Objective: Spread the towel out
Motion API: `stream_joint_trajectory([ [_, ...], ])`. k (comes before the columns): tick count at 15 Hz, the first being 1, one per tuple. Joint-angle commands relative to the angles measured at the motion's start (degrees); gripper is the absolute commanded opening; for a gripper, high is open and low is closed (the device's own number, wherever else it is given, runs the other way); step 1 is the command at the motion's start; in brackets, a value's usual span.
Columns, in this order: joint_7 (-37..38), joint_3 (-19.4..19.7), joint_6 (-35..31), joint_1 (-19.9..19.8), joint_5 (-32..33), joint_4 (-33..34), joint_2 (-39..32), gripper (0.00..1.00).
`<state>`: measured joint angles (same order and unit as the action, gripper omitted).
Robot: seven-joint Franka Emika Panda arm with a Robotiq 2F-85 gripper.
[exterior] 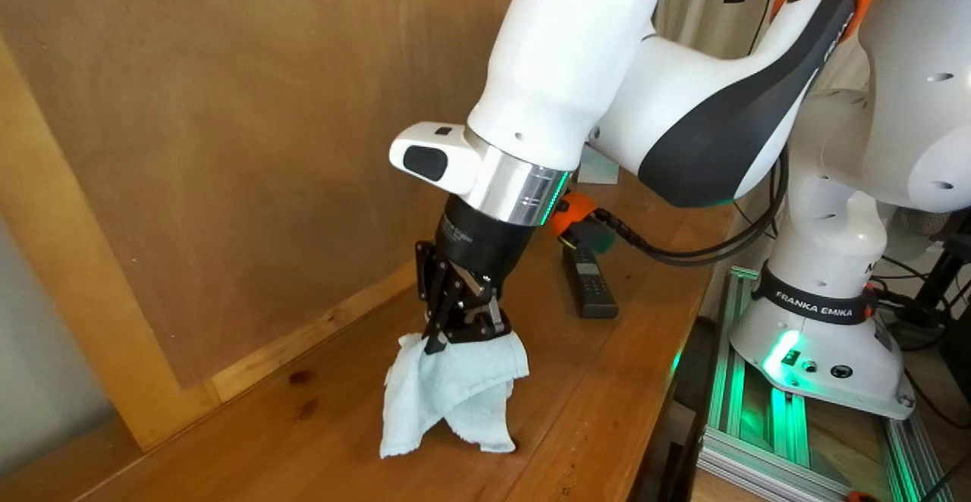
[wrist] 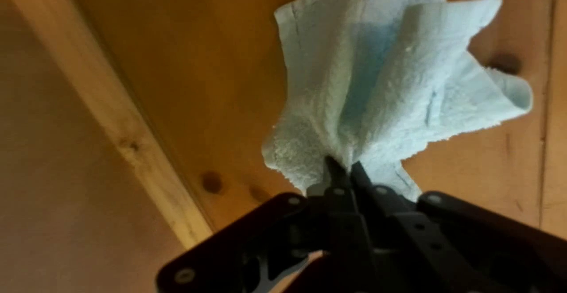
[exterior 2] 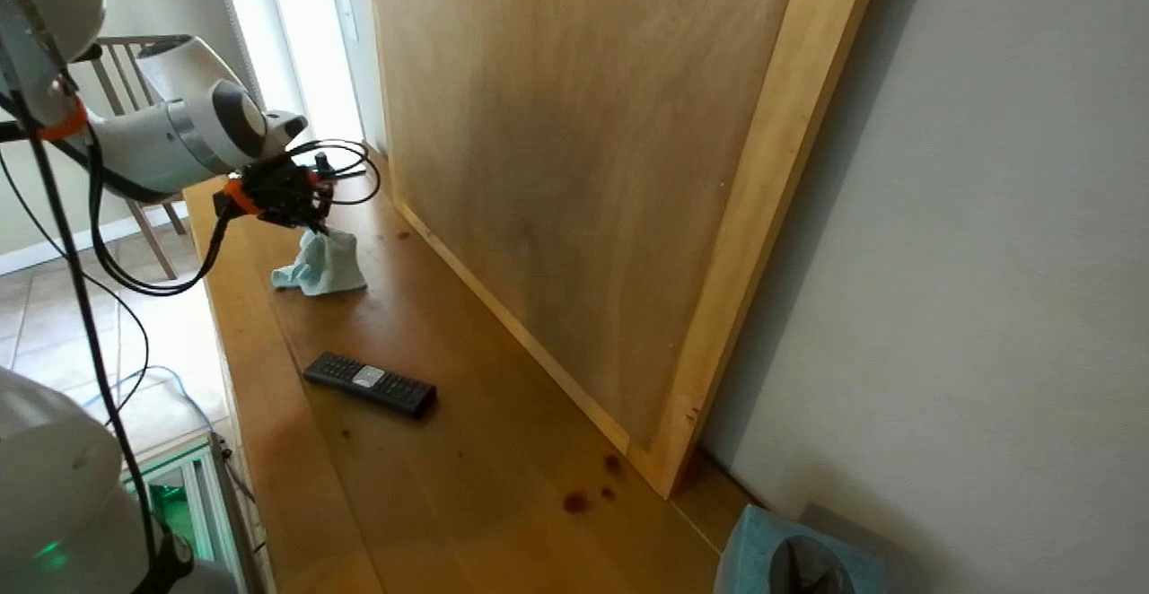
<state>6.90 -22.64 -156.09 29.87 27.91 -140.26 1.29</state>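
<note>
Towel (exterior: 457, 381) hangs bunched straight below the hand (wrist: 346, 167), which pinches a fold at its top, the loose corners reaching to or just above the counter (exterior: 303, 449), so spreading it probably calls for drawing that fold away from those corners.

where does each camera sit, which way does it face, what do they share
Wrist view: mounted behind the gripper, facing down past it to the towel; no other robot part shows.
An exterior view: standing apart, facing down along the tabletop, wooden panel at picture left; arm, gripper and base show.
An exterior view: roughly the opposite end, facing back past a blue box, wooden panel at picture right; arm, gripper and base partly show.
All three show the towel; both exterior views share the black remote.
</note>
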Motion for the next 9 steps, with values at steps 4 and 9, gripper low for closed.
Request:
stream_joint_trajectory([
  [4,17.91,-6.55,17.46,-0.01,17.05,6.11,1.79,0.01],
  [9,27.65,-10.66,34.65,0.75,27.60,9.62,1.02,0.01],
])
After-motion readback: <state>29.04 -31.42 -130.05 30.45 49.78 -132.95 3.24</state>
